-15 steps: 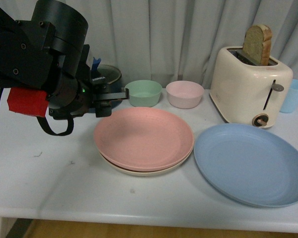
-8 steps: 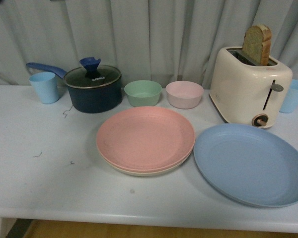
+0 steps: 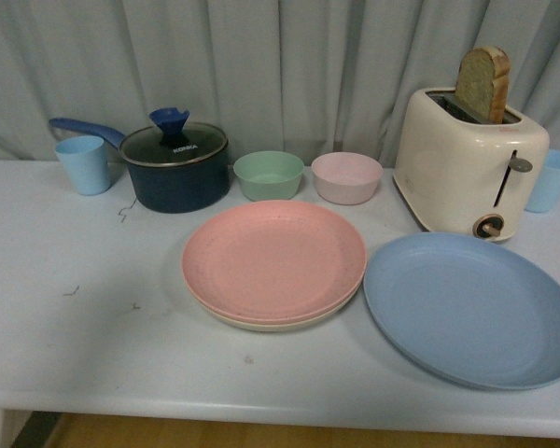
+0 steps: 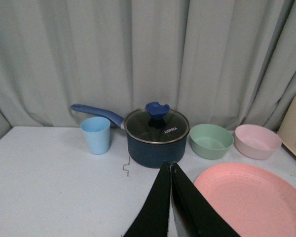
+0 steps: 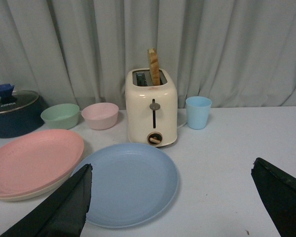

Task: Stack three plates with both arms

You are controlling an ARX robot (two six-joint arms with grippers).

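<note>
The pink plate (image 3: pixel 273 259) lies on top of the beige plate (image 3: pixel 261 324), whose rim shows beneath it, at the table's middle. To their right the blue plate (image 3: pixel 471 308) lies flat by itself on the table. Neither arm shows in the front view. In the left wrist view my left gripper (image 4: pixel 168 166) is shut and empty, above the table beside the pink plate (image 4: pixel 251 202). In the right wrist view my right gripper (image 5: pixel 171 168) stands wide open and empty, near the blue plate (image 5: pixel 128 182), with the pink plate (image 5: pixel 32 160) beyond.
At the back stand a light blue cup (image 3: pixel 83 164), a dark blue lidded pot (image 3: pixel 175 168), a green bowl (image 3: pixel 269 175), a pink bowl (image 3: pixel 347 177), a cream toaster (image 3: pixel 469 163) holding a bread slice, and another blue cup (image 3: pixel 552 179).
A few seconds ago the left arm filled the front view's left side beside the pink plate. It has since withdrawn out of that view. The plates have not moved.
</note>
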